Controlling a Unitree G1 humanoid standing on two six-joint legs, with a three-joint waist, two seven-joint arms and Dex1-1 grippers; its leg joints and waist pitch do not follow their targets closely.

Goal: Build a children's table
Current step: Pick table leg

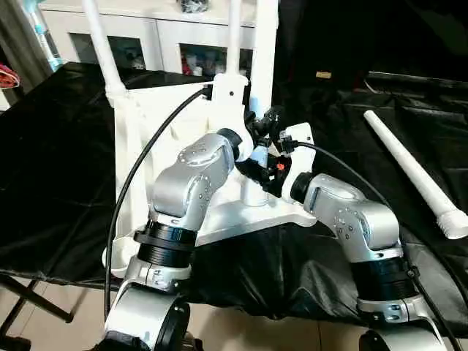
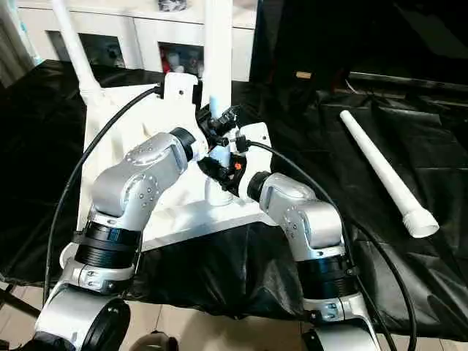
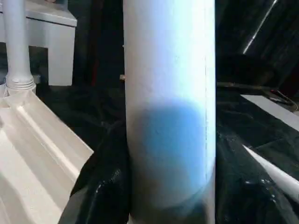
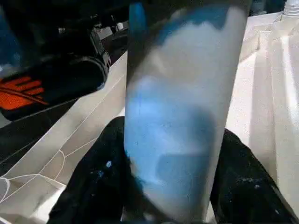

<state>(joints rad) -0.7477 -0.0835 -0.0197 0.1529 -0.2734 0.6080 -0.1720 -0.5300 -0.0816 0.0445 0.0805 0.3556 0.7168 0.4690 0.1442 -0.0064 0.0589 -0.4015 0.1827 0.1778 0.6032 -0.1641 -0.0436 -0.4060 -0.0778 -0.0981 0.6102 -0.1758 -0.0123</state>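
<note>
Both the left gripper (image 1: 257, 139) and right gripper (image 1: 267, 170) pinch the upright leg (image 2: 218, 44) at the tabletop (image 1: 175, 110) near-corner socket; uneven push could cock it, leaving it unseated.

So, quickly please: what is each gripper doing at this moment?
Left gripper: fingers closed around the upright table leg.
Right gripper: fingers closed around the same leg, lower down.

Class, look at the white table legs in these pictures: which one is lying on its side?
The loose leg on the black cloth at the robot's right lies flat, apart from the tabletop. The other legs stand upright on the upturned tabletop.
</note>
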